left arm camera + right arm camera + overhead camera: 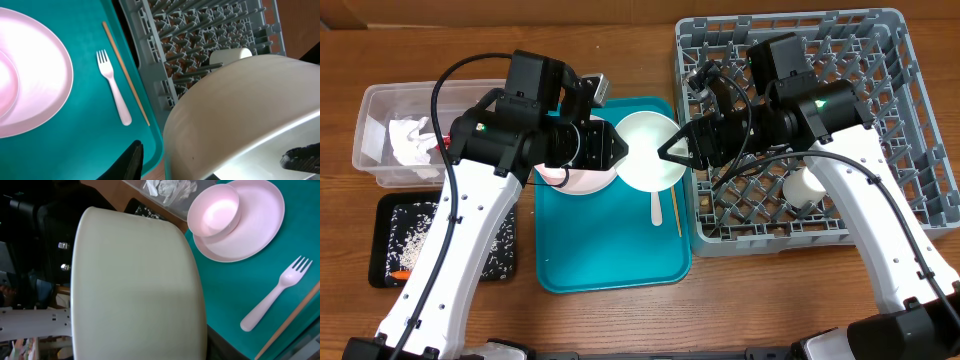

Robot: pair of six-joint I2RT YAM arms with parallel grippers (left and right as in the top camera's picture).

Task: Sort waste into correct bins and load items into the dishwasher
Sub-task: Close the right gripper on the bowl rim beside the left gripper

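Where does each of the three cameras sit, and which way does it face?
Overhead: fixed above the table, looking straight down; left gripper and right gripper flank the white bowl over the teal tray.
Left wrist: looks across the tray towards the dish rack; one dark finger shows at the bottom edge.
Right wrist: looks the opposite way, towards the pink plate; one dark finger shows at the bottom edge.
Shared: both wrist views show the bowl, fork and chopstick.

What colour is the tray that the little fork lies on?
The rectangular plastic tray is teal, clearest in the overhead view.
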